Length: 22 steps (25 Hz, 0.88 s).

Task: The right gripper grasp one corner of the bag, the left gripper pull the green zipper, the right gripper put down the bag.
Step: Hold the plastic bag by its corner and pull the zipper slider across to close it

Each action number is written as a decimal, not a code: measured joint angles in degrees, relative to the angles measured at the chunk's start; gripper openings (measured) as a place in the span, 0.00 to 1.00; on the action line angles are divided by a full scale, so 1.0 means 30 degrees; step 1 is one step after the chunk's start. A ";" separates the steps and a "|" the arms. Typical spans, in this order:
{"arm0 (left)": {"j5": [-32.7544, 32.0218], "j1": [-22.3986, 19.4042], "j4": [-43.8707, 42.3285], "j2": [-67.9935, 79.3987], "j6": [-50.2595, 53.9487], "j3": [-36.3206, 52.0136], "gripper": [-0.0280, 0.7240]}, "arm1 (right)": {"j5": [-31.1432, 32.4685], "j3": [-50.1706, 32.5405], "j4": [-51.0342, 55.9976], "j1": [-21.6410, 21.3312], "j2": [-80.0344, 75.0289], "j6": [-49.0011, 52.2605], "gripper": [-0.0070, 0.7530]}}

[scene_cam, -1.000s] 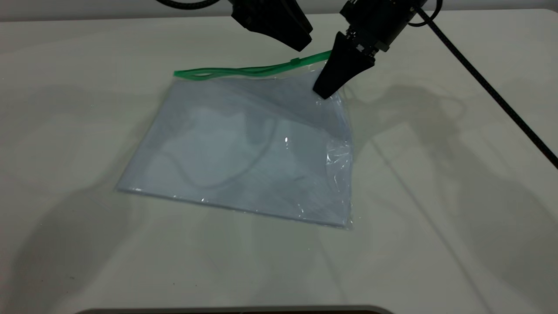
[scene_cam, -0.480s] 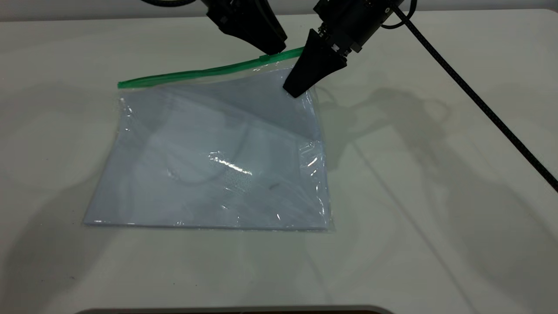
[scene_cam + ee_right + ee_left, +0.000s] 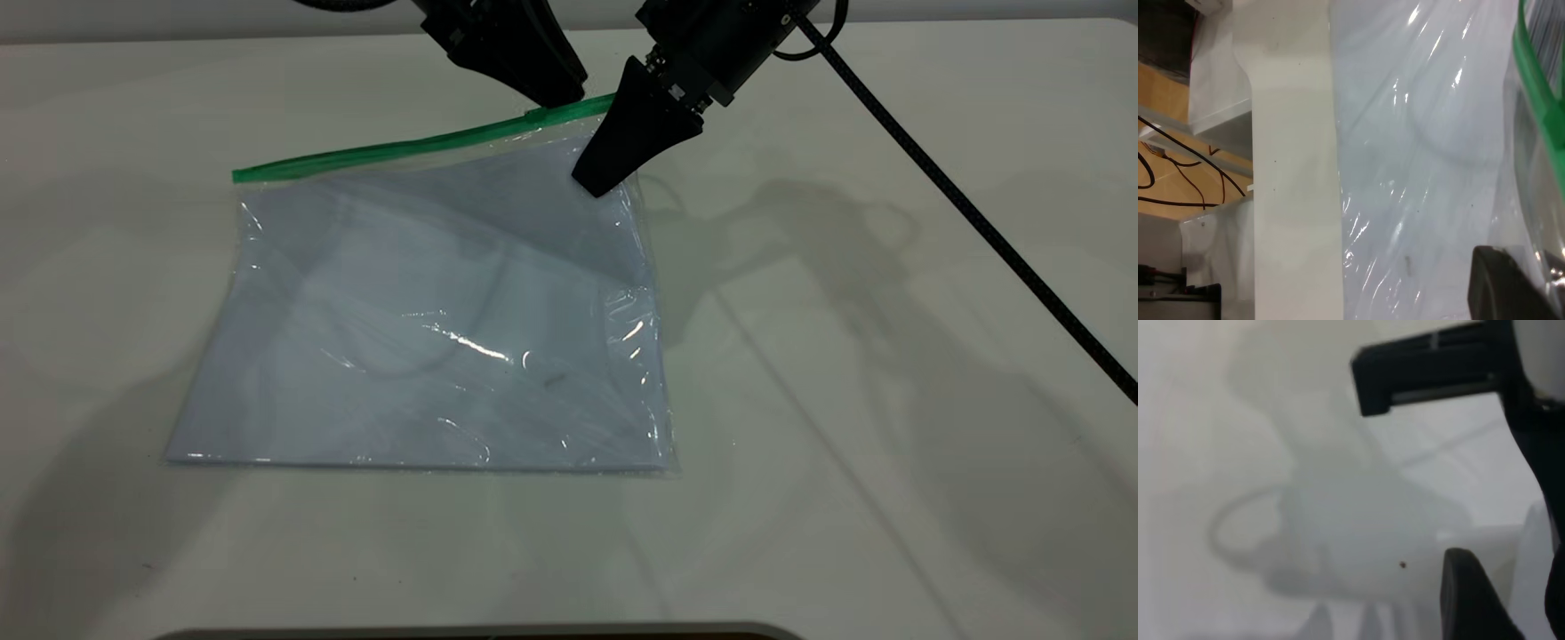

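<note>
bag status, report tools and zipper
Right tool shut on bag corner, that corner raised. Left tool at zipper by the slider, grip unclear. Rest of bag on table. Nothing in the way.

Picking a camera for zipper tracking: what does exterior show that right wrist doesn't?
Only exterior: the whole bag on the table, the full length of the green zipper, the left gripper at the zipper's right end, and the right gripper at the bag's upper right corner. Only right wrist: the table's edge with loose cables on the floor beyond. Both: crinkled bag film and a stretch of the zipper.
</note>
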State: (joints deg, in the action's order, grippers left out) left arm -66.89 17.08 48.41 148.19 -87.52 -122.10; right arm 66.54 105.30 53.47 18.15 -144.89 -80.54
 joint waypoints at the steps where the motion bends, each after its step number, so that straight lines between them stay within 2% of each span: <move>1: 0.0000 -0.0102 0.0000 0.0000 0.0255 -0.0371 0.50 | 0.0000 0.0000 -0.0018 0.0000 0.0000 0.0080 0.05; 5: 0.0000 -0.0395 -0.0019 -0.0020 0.1615 -0.1466 0.50 | 0.0005 0.0000 -0.0034 -0.0036 0.0000 0.0385 0.05; 17: 0.0000 -0.0155 -0.1024 0.0038 0.4186 -0.1509 0.50 | 0.0005 0.0000 -0.0034 -0.0058 0.0000 0.0472 0.05; 22: 0.0000 0.0398 -0.2726 0.0038 0.5648 -0.1509 0.50 | 0.0005 0.0000 -0.0034 -0.0120 0.0000 0.0472 0.05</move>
State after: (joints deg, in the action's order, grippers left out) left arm -66.89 18.27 40.23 148.31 -70.57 -126.63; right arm 66.55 105.30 53.37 17.79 -144.89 -79.12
